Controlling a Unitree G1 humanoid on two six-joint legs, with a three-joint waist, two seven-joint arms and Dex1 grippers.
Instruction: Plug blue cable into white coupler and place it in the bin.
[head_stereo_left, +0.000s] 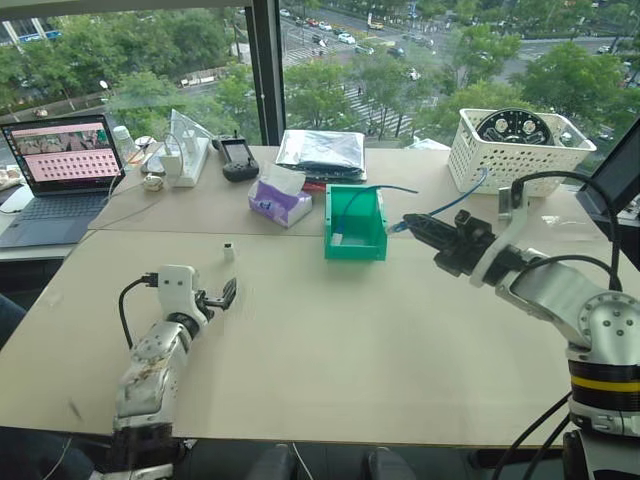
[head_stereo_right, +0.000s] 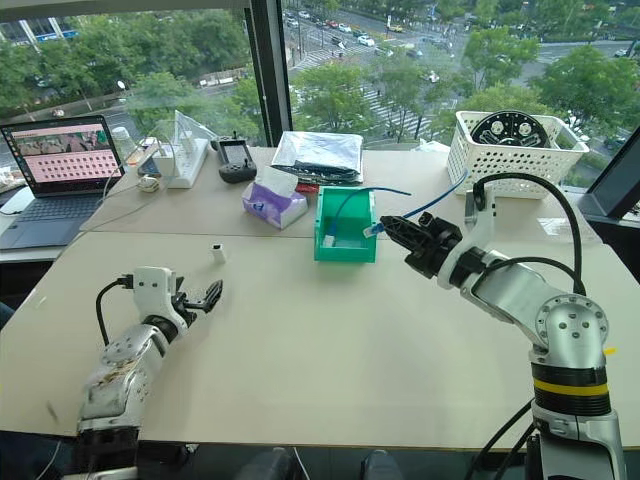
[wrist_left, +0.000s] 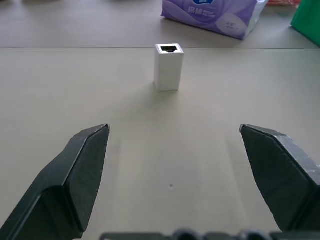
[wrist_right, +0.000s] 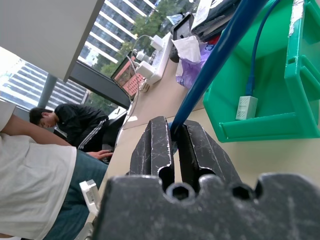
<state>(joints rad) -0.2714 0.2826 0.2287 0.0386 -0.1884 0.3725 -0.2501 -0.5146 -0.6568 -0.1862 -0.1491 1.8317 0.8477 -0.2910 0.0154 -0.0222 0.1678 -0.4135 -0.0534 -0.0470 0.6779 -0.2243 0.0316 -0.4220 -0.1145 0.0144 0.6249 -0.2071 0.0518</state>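
Tabletop lying bare and wide around white coupler, standing upright well left of green bin, socket facing up. Left gripper gaping wide just short of coupler. Right gripper pinching blue cable just right of bin; another blue cable with plug lying inside bin.

coupler left of bin
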